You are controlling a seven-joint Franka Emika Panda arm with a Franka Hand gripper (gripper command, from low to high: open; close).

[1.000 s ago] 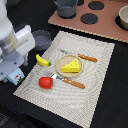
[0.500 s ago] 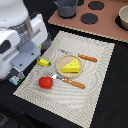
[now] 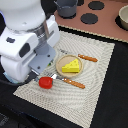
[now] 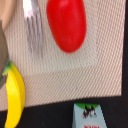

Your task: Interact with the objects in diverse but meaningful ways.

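Your inventory: cheese wedge (image 3: 71,65) sits on the tan plate (image 3: 60,64); tomato ball (image 3: 45,82) on the woven mat (image 3: 97,65) beside the fork (image 4: 32,25); banana (image 4: 14,95) and carton (image 4: 88,116) nearby. Gripper visible, open. Nothing looks handled yet; every interaction seemingly remains.

Through the wrist camera I see the red tomato-like ball (image 4: 66,24) lying on the woven beige placemat (image 4: 75,75), just beside the fork (image 4: 33,25). The yellow banana (image 4: 13,97) crosses the mat's edge, and the small white-blue carton (image 4: 89,116) sits on the dark desk (image 4: 50,116).
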